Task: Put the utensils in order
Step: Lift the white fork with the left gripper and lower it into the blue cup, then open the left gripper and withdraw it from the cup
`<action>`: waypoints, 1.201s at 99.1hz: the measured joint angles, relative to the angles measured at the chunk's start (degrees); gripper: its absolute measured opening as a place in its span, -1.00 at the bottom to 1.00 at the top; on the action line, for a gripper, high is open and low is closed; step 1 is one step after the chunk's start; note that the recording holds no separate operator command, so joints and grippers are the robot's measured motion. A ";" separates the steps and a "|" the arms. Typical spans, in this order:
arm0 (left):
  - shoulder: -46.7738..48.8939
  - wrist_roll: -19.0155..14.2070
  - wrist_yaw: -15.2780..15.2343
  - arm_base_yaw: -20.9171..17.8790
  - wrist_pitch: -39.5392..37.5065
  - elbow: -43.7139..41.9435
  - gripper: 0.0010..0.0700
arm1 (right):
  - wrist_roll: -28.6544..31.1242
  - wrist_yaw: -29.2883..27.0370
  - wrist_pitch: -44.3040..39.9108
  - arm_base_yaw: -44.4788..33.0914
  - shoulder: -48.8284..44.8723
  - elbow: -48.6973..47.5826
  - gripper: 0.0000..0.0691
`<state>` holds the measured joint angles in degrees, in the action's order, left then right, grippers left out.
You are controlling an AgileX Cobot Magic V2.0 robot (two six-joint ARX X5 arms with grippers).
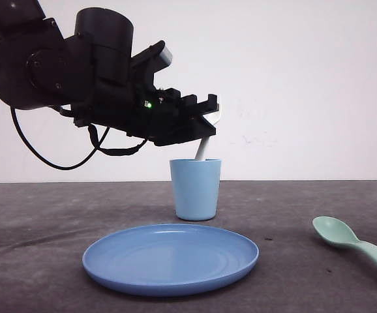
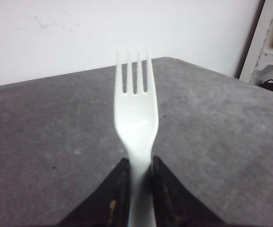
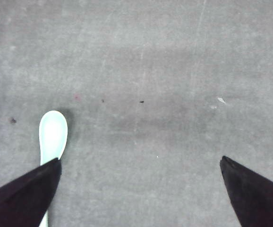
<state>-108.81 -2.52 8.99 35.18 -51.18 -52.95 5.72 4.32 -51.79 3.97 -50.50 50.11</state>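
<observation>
Resting on the grey desk (image 1: 32,222) are a blue plate (image 1: 170,258) and cup (image 1: 196,189); left claw (image 1: 205,127) clamps the white fork (image 2: 136,127) above the cup, undropped; right claw (image 3: 139,189) gapes over the untouched mint spoon (image 1: 355,244)

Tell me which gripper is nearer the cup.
Left. The left gripper hangs just above the cup, holding the fork. The right gripper is over by the spoon.
</observation>
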 joint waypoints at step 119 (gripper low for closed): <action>30.38 -1.36 -0.22 -6.88 30.71 -0.26 -0.16 | -0.17 3.04 1.55 3.04 0.00 -0.02 0.97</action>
<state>-78.43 -3.88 8.78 28.29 -20.47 -53.21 5.54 7.35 -50.24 7.01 -50.50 50.09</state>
